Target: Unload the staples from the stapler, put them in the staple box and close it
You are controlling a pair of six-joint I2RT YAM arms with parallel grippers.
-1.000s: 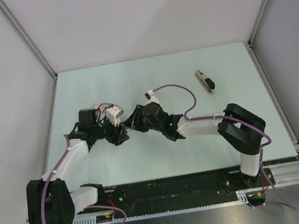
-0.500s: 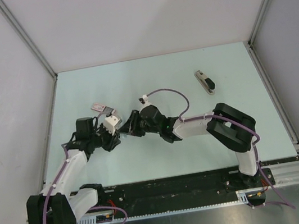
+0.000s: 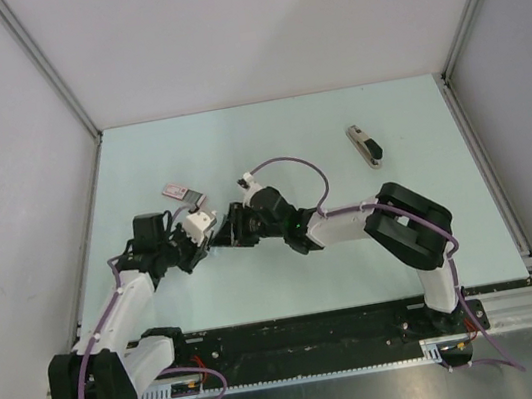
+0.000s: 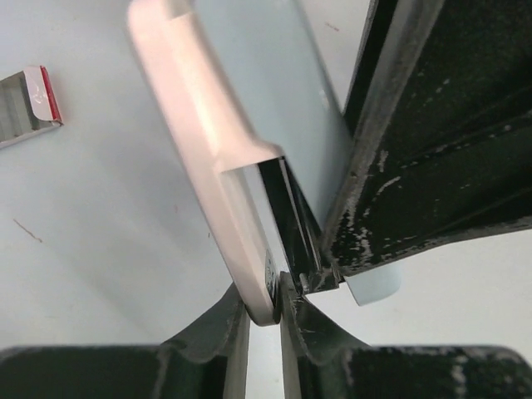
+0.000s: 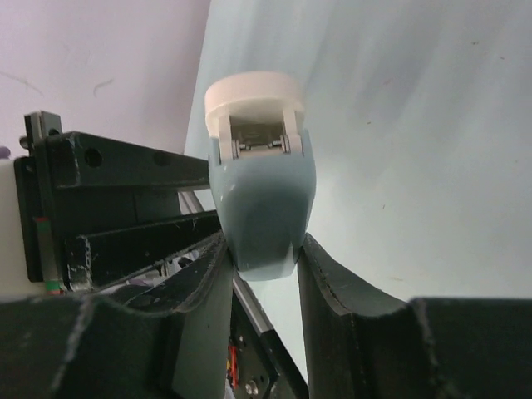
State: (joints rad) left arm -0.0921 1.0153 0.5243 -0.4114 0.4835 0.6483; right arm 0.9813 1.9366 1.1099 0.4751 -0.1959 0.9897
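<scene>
Over the last second both arms moved left and toward the near edge. The left arm folded back toward its base, which uncovered a small pinkish-grey piece (image 3: 175,189) lying on the table (image 3: 267,139) just beyond the grippers. The left gripper closed, and the right grip did not change. The stapler (image 5: 262,191) was off the table, left of centre, held between the two grippers. The left gripper (image 4: 264,320) was pinched shut on the tip of the pale top arm (image 4: 199,141), and the right gripper (image 5: 264,266) was clamped on the rounded blue-grey body from both sides. This looked like a reposition, not an unload. The stapler was already hinged open, but no staples were visible in any view, so the main step probably remained. The body was smooth matte blue-grey plastic with a rounded end. The top arm was a long, glossy pinkish-white curved strip. A narrow black metal channel (image 4: 287,208) ran between arm and base, and I could not tell whether it was loaded. A small bright metal hinge (image 5: 262,141) sat under the white cap. The fingers were scuffed black with white flecks. In the left wrist view the loose piece looked like a small, partly open box with a red-and-white sleeve. A slim dark and beige bar (image 3: 365,146) lay well apart, to the far right.
</scene>
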